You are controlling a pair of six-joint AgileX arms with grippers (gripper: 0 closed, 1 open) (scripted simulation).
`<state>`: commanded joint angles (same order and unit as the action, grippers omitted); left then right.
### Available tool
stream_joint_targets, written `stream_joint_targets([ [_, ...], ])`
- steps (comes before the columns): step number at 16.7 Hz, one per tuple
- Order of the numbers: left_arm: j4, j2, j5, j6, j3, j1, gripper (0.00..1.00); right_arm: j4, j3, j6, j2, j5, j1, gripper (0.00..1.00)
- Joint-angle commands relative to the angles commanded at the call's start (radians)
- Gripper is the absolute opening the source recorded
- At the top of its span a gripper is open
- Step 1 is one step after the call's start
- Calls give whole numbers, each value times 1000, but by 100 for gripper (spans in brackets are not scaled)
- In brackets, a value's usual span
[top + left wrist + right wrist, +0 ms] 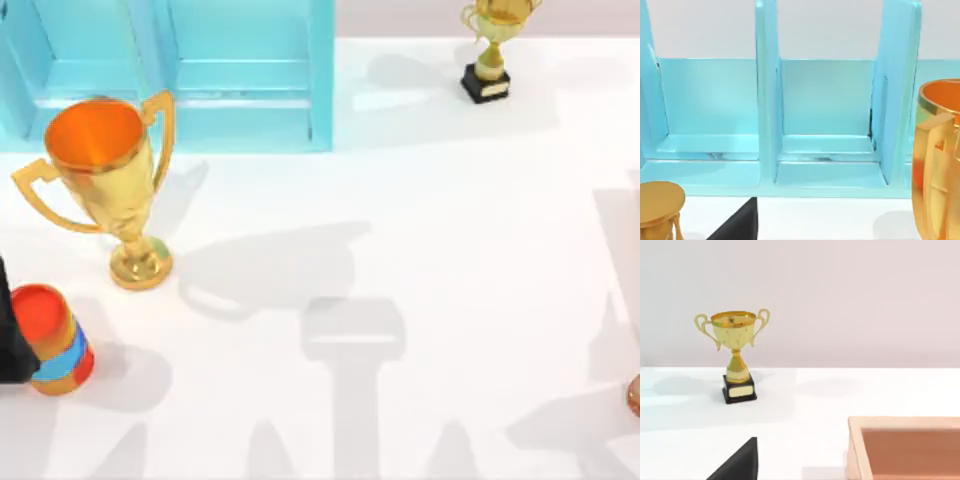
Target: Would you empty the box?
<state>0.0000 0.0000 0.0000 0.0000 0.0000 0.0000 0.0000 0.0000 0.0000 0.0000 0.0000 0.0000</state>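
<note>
A tan wooden box with a reddish-brown inside lies close in the right wrist view; the part of its inside that shows holds nothing. A small brown corner sits at the top view's right edge. A black part of my left arm stands at the table's left edge, touching or just beside an orange can with a blue band. A black wedge of my right arm shows in the right wrist view, left of the box.
A cyan shelf unit with open compartments stands at the back left. A large gold trophy is in front of it. A small gold trophy on a black base is at the back right.
</note>
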Motion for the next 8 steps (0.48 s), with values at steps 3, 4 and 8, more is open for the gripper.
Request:
stream_joint_targets([
  [3,0,0,0,0,0,0,100,-11,10,-4,11,0,-9,100],
  [4,0,0,0,0,0,0,100,-32,30,-12,32,1,-23,100],
  [8,0,0,0,0,0,0,100,-212,192,-76,223,2,-114,100],
])
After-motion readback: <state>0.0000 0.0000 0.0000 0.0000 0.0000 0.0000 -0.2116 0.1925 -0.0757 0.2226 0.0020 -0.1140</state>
